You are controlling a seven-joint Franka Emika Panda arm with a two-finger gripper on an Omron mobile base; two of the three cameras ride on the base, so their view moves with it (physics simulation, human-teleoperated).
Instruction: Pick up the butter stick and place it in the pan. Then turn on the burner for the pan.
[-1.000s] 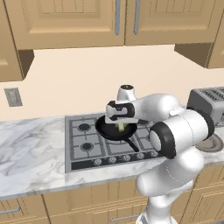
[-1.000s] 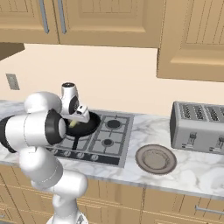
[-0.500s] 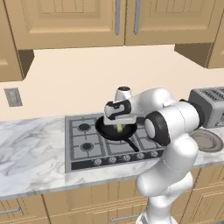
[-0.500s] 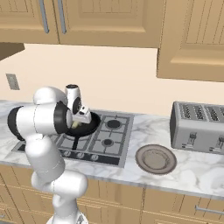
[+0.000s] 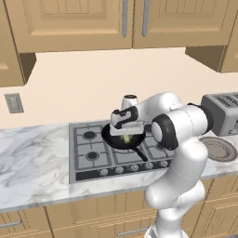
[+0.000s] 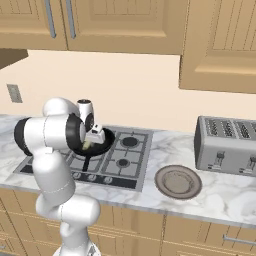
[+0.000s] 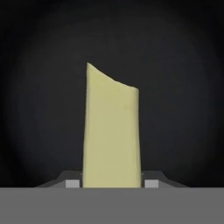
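The butter stick (image 7: pixel 111 131) stands between the two fingers (image 7: pixel 73 183), which are closed on its sides, and it reaches out past their tips toward the dark floor of the pan (image 7: pixel 183 87). In the left base view the fingers (image 5: pixel 127 136) hold it low over the pan (image 5: pixel 111 139) on the stove (image 5: pixel 88 158).

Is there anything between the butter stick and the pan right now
Nothing visible. The hand holds the butter stick directly over the pan, and past the stick, the hand view shows just the pan's bare black inside.
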